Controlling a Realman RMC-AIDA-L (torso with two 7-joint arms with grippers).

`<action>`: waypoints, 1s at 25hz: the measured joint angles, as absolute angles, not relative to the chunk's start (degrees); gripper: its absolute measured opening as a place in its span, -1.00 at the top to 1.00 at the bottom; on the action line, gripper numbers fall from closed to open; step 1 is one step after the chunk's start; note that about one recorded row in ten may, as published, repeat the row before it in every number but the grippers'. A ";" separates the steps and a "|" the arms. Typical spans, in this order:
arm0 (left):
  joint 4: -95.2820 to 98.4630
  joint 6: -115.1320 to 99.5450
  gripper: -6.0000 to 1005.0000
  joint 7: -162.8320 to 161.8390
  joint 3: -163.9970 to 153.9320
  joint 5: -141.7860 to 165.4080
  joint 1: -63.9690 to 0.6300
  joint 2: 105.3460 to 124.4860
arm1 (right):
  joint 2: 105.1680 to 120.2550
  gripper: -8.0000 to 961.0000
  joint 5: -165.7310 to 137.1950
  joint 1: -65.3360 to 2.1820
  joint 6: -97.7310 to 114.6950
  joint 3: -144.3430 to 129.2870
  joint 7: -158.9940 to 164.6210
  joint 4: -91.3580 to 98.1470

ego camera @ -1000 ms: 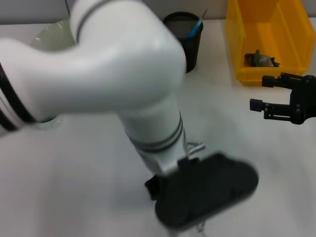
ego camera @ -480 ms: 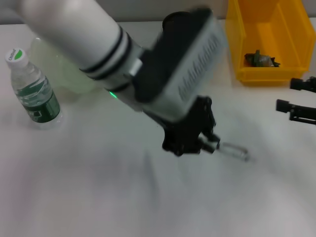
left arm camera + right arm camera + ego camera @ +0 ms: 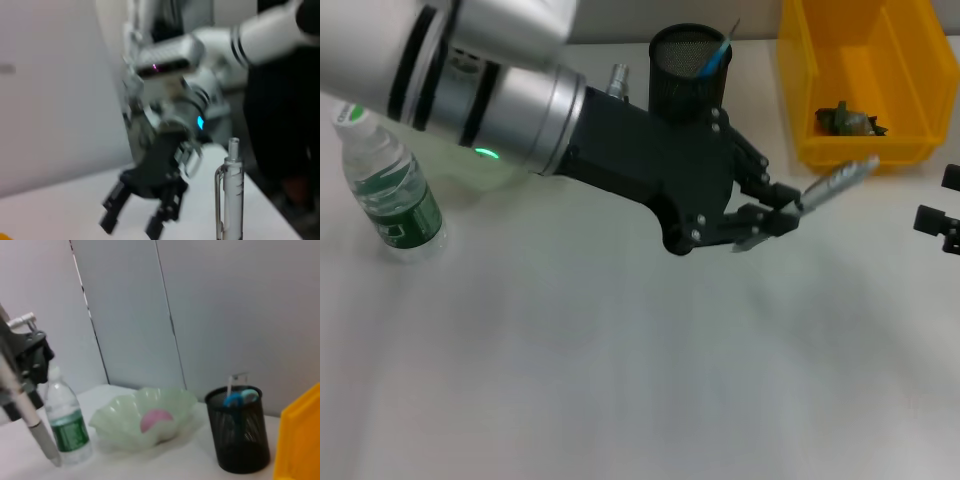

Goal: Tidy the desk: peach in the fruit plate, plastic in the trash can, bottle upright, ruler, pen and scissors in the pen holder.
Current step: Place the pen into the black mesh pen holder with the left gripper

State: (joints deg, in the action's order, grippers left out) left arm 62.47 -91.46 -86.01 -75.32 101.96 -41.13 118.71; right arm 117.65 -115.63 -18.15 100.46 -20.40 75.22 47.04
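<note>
**Pen lifted clear of desk, left arm swung up**

Since half a second ago the left gripper (image 3: 772, 212) has risen from the desk surface and turned, carrying the pen (image 3: 835, 183) toward 2 o'clock. Fingers closed on the pen's lower end; barrel slants out toward the yellow bin (image 3: 910, 150), clicker end near the bin's front wall, not touching as far as can be told. Pen holder (image 3: 690, 70) at 12 o'clock, just behind the left wrist, blue scissor handles (image 3: 717, 56) showing inside. Bottle (image 3: 386, 185) upright at 9 o'clock. Peach (image 3: 156, 419) sits in the fruit plate (image 3: 120, 415). Dark scrap (image 3: 847, 120) lies in the bin. Right gripper (image 3: 945, 218) at 3 o'clock edge of the head view, fingers spread, holding nothing. Desk (image 3: 620, 380) from 4 through 8 o'clock is open.
</note>
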 joint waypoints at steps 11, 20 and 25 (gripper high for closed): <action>48.75 -88.49 0.63 -80.74 -77.27 84.29 -37.29 119.00 | 117.10 -0.62 -119.65 -17.71 108.18 -18.86 74.63 46.59; 37.05 -85.70 0.61 -67.94 -85.18 67.40 -34.88 119.19 | 116.26 -0.62 -122.79 -18.12 107.90 -19.14 74.73 45.29; 33.17 -83.65 0.60 -61.56 -92.68 58.24 -34.43 119.18 | 116.55 -0.62 -122.76 -17.65 107.82 -18.83 74.48 44.99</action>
State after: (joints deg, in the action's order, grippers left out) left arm 33.17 -83.65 -61.56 -92.68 58.24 -34.43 119.18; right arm 116.55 -122.76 -17.65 107.82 -18.83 74.48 44.99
